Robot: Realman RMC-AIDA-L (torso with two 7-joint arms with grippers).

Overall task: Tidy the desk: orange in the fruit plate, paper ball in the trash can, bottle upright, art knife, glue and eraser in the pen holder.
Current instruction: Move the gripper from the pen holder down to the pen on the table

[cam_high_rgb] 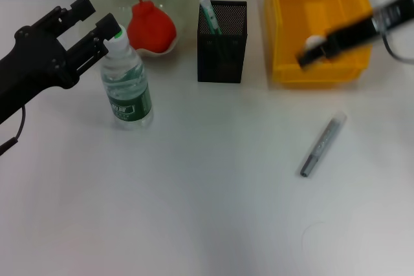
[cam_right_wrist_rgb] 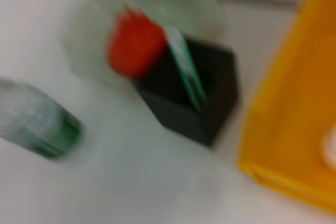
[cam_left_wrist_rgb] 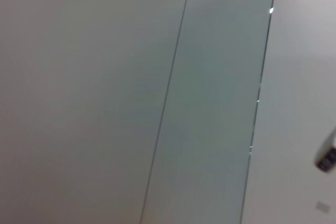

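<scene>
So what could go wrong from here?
1. The left gripper sits right at the cap of the upright bottle; a sideways pull could tip it.
2. The right gripper is over the yellow bin and blurred as if moving; it may clip the wall.
3. The grey pen-like tool lies loose on the desk and could roll if nudged.

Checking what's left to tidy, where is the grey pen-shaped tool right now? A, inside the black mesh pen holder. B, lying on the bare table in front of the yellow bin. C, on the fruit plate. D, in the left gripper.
B: the grey pen-shaped tool lies flat on the white table, in front of the yellow bin, untouched.
</scene>
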